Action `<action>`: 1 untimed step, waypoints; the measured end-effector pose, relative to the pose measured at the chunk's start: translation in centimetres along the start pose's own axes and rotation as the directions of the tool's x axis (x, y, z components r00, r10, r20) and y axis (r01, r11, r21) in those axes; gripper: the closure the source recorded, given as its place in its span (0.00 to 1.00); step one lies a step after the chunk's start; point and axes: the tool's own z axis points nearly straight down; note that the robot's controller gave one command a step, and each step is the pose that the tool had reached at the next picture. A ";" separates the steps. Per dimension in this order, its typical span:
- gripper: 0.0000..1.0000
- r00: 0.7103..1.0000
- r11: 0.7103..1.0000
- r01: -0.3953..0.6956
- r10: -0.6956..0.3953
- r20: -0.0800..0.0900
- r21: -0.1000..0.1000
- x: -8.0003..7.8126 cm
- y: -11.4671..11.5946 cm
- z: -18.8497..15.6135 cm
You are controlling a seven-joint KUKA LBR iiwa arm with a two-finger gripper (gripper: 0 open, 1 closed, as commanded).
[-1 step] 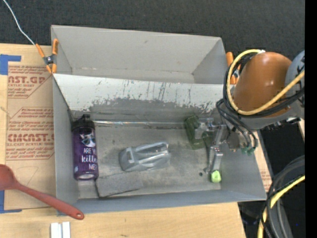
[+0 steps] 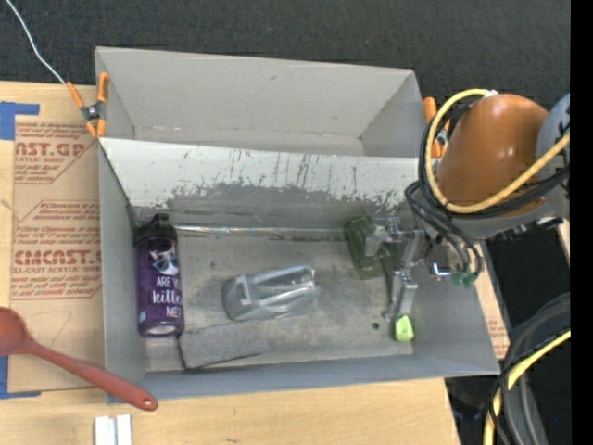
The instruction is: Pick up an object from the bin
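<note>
Gripper (image 2: 402,310) hanging low at the right of the grey bin (image 2: 278,160), tip right beside a small lime-green piece (image 2: 404,329) lying lower right, olive-green object (image 2: 359,247) sitting just left, open or clamped impossible to tell.

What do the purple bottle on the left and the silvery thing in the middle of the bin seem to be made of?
Purple bottle: likely plastic, glossy, with white printed lettering on its side. Silvery thing: grey with bright highlights, so metal or shiny plastic; the view leaves it open.
</note>
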 end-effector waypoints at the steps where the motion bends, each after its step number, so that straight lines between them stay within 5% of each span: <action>1: 0.00 1.000 1.000 -0.020 0.020 0.000 -0.001 1.0 1.8 8.4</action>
